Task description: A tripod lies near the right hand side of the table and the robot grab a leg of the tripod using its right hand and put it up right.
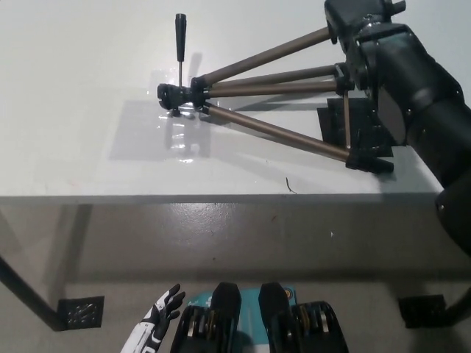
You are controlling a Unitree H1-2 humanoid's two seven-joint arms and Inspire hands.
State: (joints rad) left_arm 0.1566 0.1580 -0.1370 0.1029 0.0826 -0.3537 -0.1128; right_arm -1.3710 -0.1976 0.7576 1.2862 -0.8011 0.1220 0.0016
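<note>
The tripod (pixel 243 99) lies on the white table (pixel 88 147), its black head (pixel 180 95) to the left and its pan handle (pixel 180 29) standing up. Three bronze legs fan out to the right. My black right hand (pixel 357 29) is at the top right, shut around the far end of the upper leg (pixel 272 51), which is raised off the table. The near leg (pixel 280 132) ends in a black foot (pixel 368 162). Low at the picture's bottom left, below the table, my white left hand (pixel 158 329) rests with its fingers apart.
A black square plate (pixel 364 129) lies on the table under the leg ends and my right forearm (pixel 419 95). The table's front edge (pixel 221 197) runs across the middle, with a small dark mark (pixel 292 187) beside it. Table feet (pixel 81 312) stand on the floor.
</note>
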